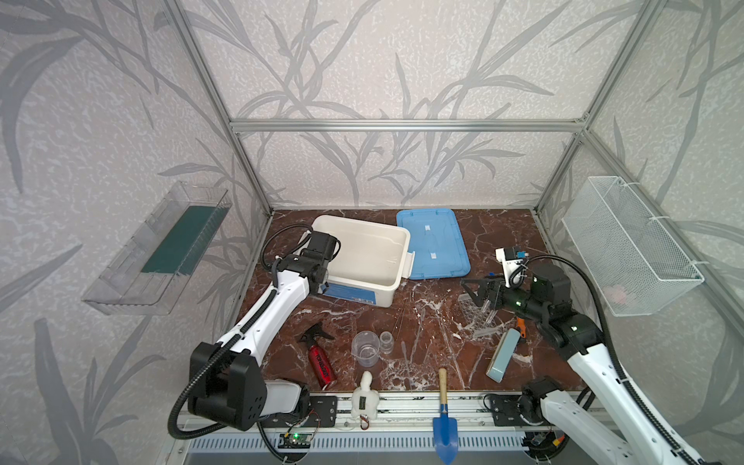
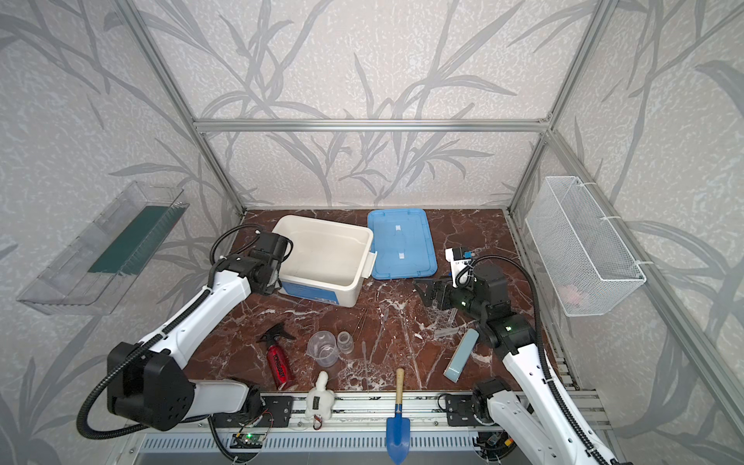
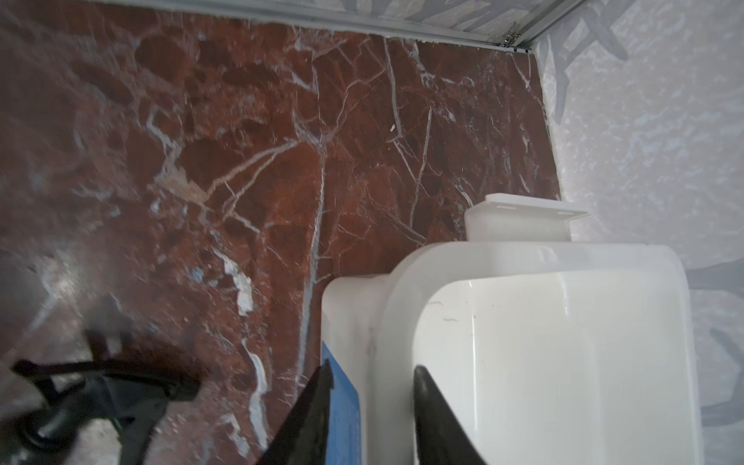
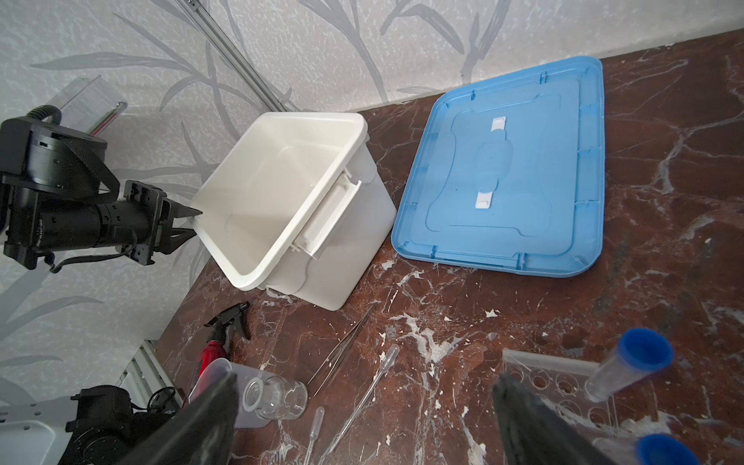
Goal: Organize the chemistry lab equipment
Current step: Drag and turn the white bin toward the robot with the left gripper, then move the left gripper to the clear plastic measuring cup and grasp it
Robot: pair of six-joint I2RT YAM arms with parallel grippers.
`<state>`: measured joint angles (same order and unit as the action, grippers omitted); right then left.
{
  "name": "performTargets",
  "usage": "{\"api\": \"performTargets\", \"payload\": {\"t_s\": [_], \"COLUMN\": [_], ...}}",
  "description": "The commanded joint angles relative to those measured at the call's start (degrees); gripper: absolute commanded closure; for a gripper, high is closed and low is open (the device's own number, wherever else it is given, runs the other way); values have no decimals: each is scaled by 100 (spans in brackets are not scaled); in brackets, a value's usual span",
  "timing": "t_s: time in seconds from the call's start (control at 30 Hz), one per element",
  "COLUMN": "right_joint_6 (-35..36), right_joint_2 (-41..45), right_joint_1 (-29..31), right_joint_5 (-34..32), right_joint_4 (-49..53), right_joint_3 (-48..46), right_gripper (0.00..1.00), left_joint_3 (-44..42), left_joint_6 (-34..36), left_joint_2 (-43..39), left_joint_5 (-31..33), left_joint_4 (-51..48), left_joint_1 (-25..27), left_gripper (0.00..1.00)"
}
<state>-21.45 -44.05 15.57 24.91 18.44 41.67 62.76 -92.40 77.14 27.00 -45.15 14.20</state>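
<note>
**Right arm over the tube rack, left arm at the bin**

The right gripper hangs with its fingers spread wide and empty. The clear perforated tube rack lies just below them and slightly nearer, at the table's right. Its long side seems to run far-left to near-right. Long clear tubes with blue caps stand tilted in it. This arm is far the nearer to it.

The left gripper straddles the near wall of the white bin (whether it pinches, I cannot tell).

The clear beaker, small clear glass bottle and thin rods sit mid-table. Open marble separates rack from bin, and the blue lid lies flat just beside the bin's right.
</note>
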Motion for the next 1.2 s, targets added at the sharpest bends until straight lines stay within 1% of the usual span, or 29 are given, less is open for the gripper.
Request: {"api": "performTargets", "payload": {"t_s": [0.0,0.1,0.17,0.2,0.23,0.3,0.33,0.47,0.53,0.6,0.67,0.7,0.77,0.87,0.9,0.97,1.07,1.1,1.13,1.17], "right_joint_6": [-26,-44,-52,-54,-39,76,218,898,978,909,914,947,1063,1173,1196,1219,1319,1380,1431,1463], "right_joint_2": [108,107,90,81,72,34,-10,-206,-265,-312,-381,-414,-478,-601,-628,-640,-661,-687,-717,-744], "right_joint_1": [7,7,7,7,6,16,20,36,42,95,268,422,712,1017,1059,1104,1136,1149,1163,1194], "right_joint_5": [-29,-43,-32,-36,-28,91,155,160,273,391,302,151,-62,-331,-349,-317,-188,-121,-57,-38], "right_joint_4": [68,81,80,75,80,92,196,824,844,720,686,695,740,832,837,771,722,731,756,767], "right_joint_3": [-51,-46,-49,-48,-44,-3,91,567,666,680,729,761,822,903,901,866,803,794,797,792], "right_gripper": [4,4,4,4,4,2,1,1,1,1,1,1,1,1,1,1,1,1,1,1], "left_joint_3": [-88,-100,-39,-19,-38,-96,-82,182,228,199,42,-6,-28,268,388,439,490,509,492,496], "left_joint_6": [-162,-72,30,57,172,552,806,2366,3004,3739,4616,4983,5839,6461,6751,7109,7880,8164,8430,8639], "left_joint_2": [-96,-191,-313,-406,-510,-769,-906,-1314,-1561,-1836,-2144,-2286,-2489,-2521,-2515,-2550,-2408,-2374,-2375,-2392], "left_joint_5": [106,93,315,419,433,544,591,696,689,521,140,-108,-942,-1539,-1877,-2413,-3770,-4174,-4400,-4465], "left_joint_4": [2,36,-100,-181,-179,-70,-82,-219,-266,-96,300,459,726,265,111,-64,-302,-411,-517,-630], "left_joint_1": [21,50,155,210,215,249,257,292,301,303,303,303,311,363,388,422,509,618,758,918], "left_gripper": [51,50,47,43,36,28,22,9,6,6,6,6,6,6,6,5,3,3,2,2]}}
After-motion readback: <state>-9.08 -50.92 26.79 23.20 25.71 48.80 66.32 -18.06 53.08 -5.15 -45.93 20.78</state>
